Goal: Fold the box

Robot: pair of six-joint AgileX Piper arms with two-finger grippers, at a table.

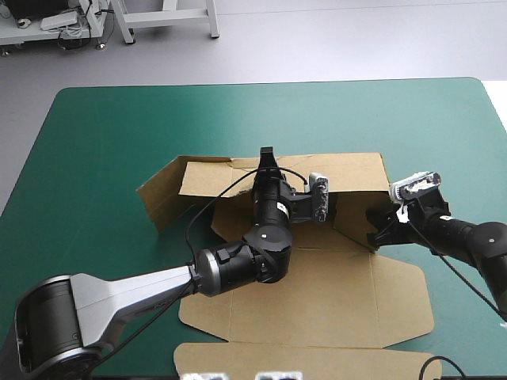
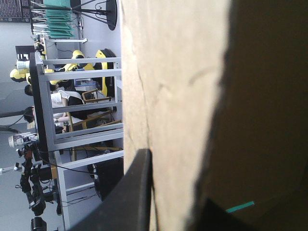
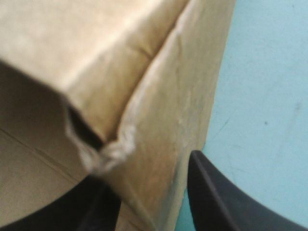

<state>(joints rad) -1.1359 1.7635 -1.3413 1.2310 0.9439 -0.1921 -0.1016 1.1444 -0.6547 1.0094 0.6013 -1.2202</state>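
Brown box (image 1: 317, 293) sits mid-table on the teal-green cover (image 1: 95, 142), its far wall raised; my left gripper (image 1: 267, 161) pinches that wall's top edge; my right gripper (image 1: 382, 227) is still part open around the crumpled right corner; if I pull unevenly, I judge the corner could tear, or the wall slip free and drop flat.

A robotics lab: a table (image 1: 95, 142) under a teal-green cover fills the high view, smooth grey floor (image 1: 356, 39) beyond it, white metal stand legs (image 1: 170, 20) at upper left.
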